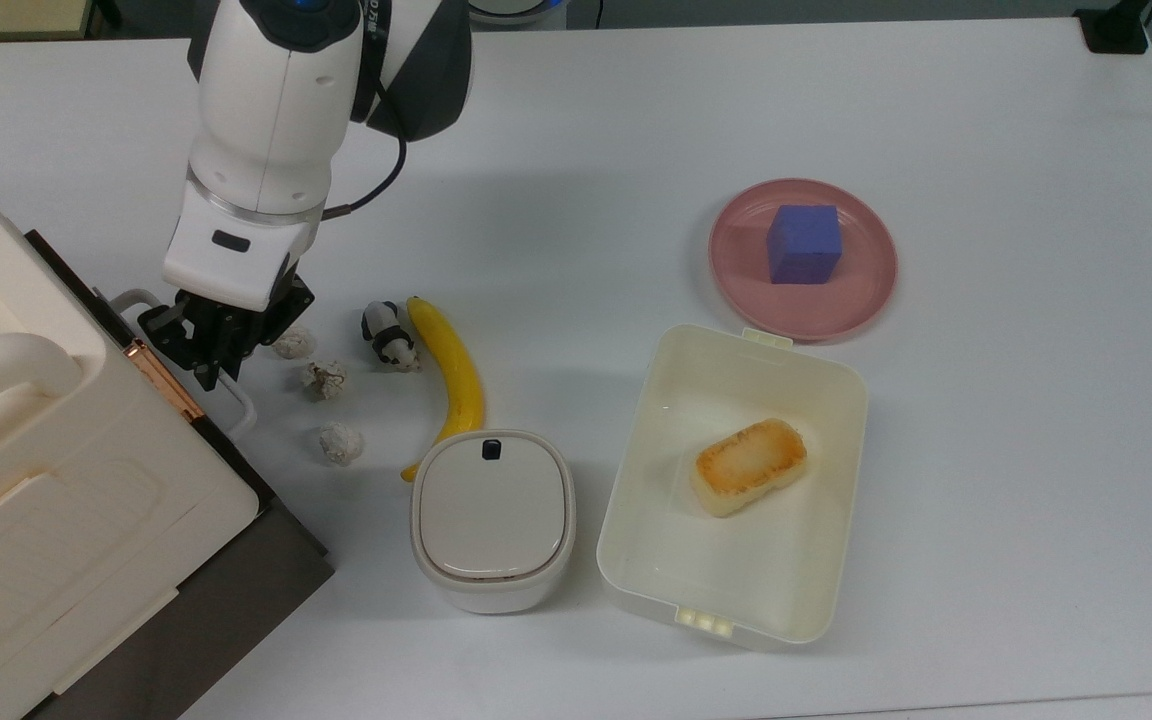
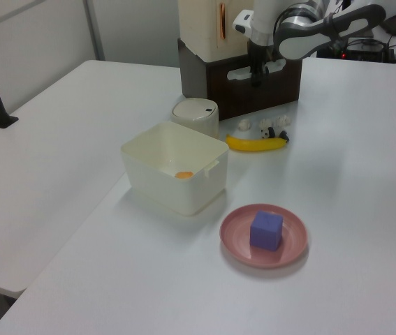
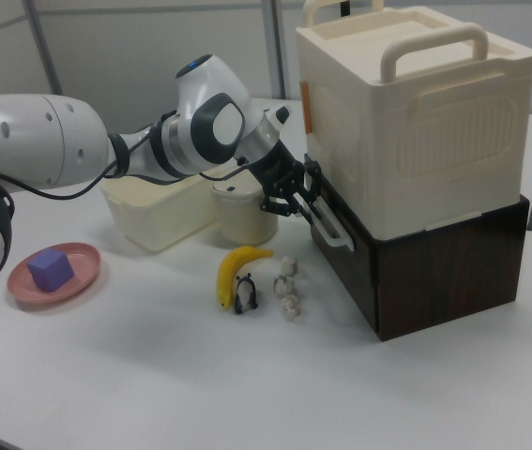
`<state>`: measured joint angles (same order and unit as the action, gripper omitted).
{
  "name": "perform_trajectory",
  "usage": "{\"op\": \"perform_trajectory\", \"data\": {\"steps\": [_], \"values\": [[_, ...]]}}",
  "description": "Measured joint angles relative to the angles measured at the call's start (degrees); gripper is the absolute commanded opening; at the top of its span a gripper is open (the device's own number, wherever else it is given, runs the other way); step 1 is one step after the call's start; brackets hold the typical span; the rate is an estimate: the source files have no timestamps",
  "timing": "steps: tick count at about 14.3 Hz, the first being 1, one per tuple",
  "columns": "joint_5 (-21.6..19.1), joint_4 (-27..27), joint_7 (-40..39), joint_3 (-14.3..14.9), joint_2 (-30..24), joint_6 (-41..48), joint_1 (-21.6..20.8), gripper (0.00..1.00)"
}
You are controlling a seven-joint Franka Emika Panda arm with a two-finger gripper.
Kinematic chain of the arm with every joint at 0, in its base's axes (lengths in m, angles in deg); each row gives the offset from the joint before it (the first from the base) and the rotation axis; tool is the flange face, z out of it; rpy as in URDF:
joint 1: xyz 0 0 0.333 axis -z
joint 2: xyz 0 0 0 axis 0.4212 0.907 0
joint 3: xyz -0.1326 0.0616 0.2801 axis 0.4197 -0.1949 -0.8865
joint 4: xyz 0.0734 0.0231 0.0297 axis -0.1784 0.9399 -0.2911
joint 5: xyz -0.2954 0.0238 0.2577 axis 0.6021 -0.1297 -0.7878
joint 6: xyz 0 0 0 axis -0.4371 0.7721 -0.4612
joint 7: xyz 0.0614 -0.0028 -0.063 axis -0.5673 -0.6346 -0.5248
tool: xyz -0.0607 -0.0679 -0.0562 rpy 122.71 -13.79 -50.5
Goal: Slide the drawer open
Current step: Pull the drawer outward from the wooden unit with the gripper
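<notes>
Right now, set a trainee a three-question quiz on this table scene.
1. True or false: the purple cube sits on the round pink plate.
2. How many crumpled white paper balls lie beside the yellow banana? A two, B three, C five.
3. Fill in: the gripper is closed on the dark-fronted wooden drawer's white loop ____.
Key: 1 true; 2 B; 3 handle.
</notes>
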<state>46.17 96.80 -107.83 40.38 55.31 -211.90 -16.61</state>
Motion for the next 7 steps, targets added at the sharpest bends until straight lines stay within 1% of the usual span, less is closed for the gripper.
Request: {"op": "perform_trajectory", "data": {"steps": [3, 7], "values": [[-0.01, 0.65, 0.0, -0.06, -0.59, 0.85, -0.35, 0.0], [-0.32, 4.67, 0.03, -0.66, -4.03, 3.36, -1.41, 0.0]]}}
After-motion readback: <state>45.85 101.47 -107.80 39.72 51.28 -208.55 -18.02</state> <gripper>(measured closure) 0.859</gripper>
